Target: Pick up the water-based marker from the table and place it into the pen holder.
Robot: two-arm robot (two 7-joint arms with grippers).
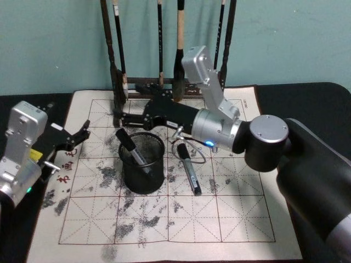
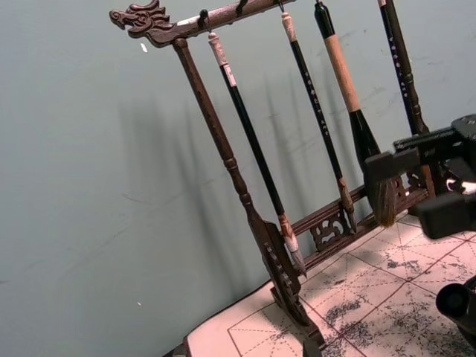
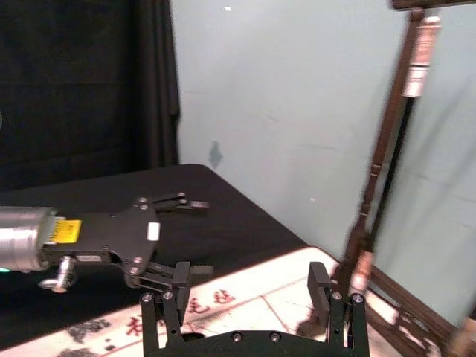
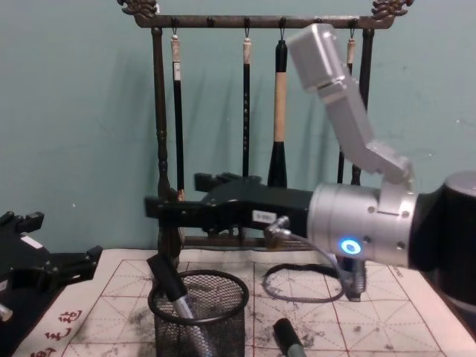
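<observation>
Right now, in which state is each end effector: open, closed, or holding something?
Left end effector: open, holding nothing, at the mat's left edge.
Right end effector: open, holding nothing, close by the pen holder.

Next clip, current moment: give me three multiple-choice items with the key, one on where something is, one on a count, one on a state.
1. Where is the lying marker?
A. on the mat, to the robot's right of the pen holder
B. on the mat, to the robot's left of the pen holder
C. inside the pen holder

2. How many markers are in the pen holder?
A. none
B. one
C. three

3. How are the right gripper's fingers?
A. shut on a marker
B. open, holding nothing
C. shut on the pen holder's rim

Key:
1 A: the head view shows it flat on the mat on that side.
2 B: a single leaning marker pokes above the rim.
3 B: the right wrist view shows the fingers apart with nothing between them.
</observation>
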